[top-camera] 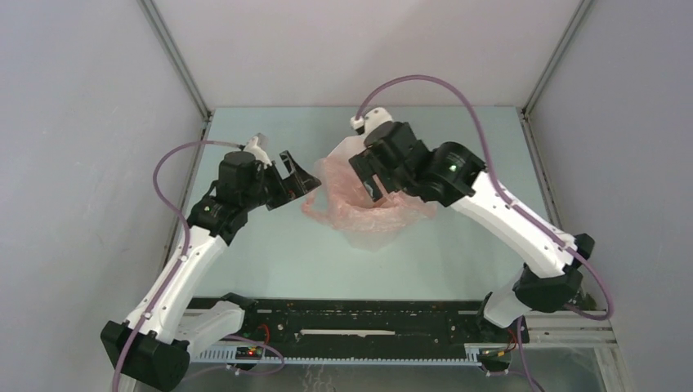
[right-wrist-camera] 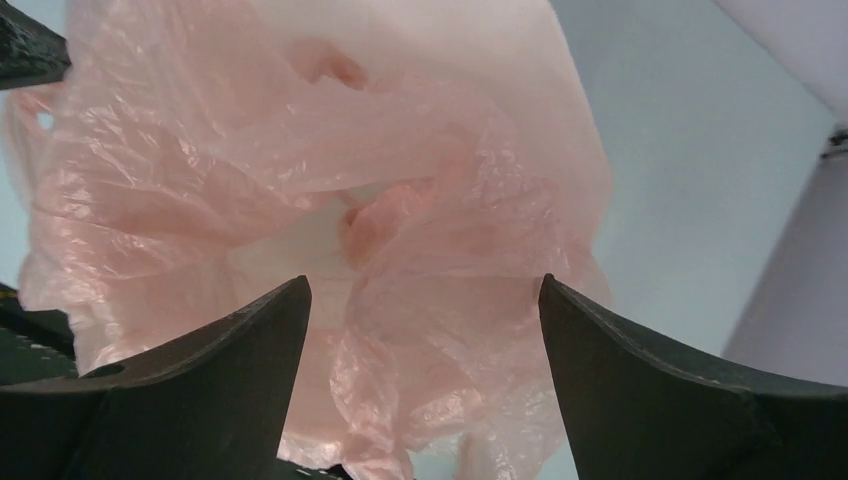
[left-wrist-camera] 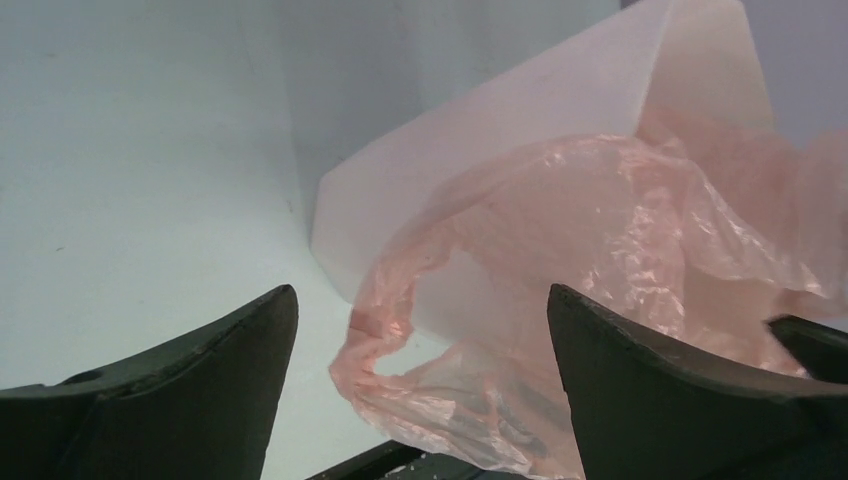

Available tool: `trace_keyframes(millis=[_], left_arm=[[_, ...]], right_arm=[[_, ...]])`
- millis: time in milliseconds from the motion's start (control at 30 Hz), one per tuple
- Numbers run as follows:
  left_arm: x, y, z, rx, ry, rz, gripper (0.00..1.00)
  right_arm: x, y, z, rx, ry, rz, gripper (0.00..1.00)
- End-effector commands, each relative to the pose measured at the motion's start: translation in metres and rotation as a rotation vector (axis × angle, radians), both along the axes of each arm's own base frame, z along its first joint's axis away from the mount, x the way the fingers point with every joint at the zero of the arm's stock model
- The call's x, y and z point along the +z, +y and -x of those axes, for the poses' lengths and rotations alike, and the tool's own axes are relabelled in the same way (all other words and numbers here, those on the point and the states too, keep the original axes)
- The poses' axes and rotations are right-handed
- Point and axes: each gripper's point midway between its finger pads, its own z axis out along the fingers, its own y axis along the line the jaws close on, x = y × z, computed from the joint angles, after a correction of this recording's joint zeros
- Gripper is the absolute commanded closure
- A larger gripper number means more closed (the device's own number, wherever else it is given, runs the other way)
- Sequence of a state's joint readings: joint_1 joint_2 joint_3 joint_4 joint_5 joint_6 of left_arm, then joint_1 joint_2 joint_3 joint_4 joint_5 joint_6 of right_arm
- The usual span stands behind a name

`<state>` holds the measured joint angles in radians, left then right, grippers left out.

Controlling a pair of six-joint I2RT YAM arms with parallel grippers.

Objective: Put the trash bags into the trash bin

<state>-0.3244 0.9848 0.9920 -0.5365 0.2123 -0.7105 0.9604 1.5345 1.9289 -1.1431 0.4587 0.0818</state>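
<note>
The pale-pink trash bag (top-camera: 351, 208) lies crumpled over and around the white trash bin (top-camera: 342, 152) at the table's middle. In the left wrist view a faceted bin wall (left-wrist-camera: 480, 130) shows, with the bag (left-wrist-camera: 600, 230) draped over its rim and partway down its side. My left gripper (top-camera: 301, 176) (left-wrist-camera: 420, 290) is open just left of the bin, its jaws wide apart around loose film without pinching it. Over the bin from the right, my right gripper (top-camera: 373, 183) (right-wrist-camera: 422, 281) is open above the bag (right-wrist-camera: 300, 150), nothing gripped. The bin's inside is hidden by film.
The pale green table (top-camera: 270, 261) runs out to grey walls on three sides, with metal frame posts (top-camera: 176, 61) at the back corners. Mauve cables (top-camera: 458, 90) loop above both arms. A black rail (top-camera: 359, 314) crosses the near edge between the arm bases.
</note>
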Motion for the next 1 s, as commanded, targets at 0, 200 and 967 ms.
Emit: trace_keyframes(millis=[0,200,967], left_arm=[[0.017,-0.021,-0.002,-0.101,-0.073,0.103,0.04],[0.002,-0.014,-0.01,-0.054,-0.039,0.065,0.21],[-0.005,0.017,-0.065,0.135,-0.058,-0.053,1.0]], right_arm=[[0.013,-0.019,-0.006,-0.076,-0.11,0.161,0.07],[0.017,-0.034,-0.024,-0.184,-0.17,0.227,0.18],[0.027,-0.042,-0.111,-0.077,-0.041,-0.318,1.0]])
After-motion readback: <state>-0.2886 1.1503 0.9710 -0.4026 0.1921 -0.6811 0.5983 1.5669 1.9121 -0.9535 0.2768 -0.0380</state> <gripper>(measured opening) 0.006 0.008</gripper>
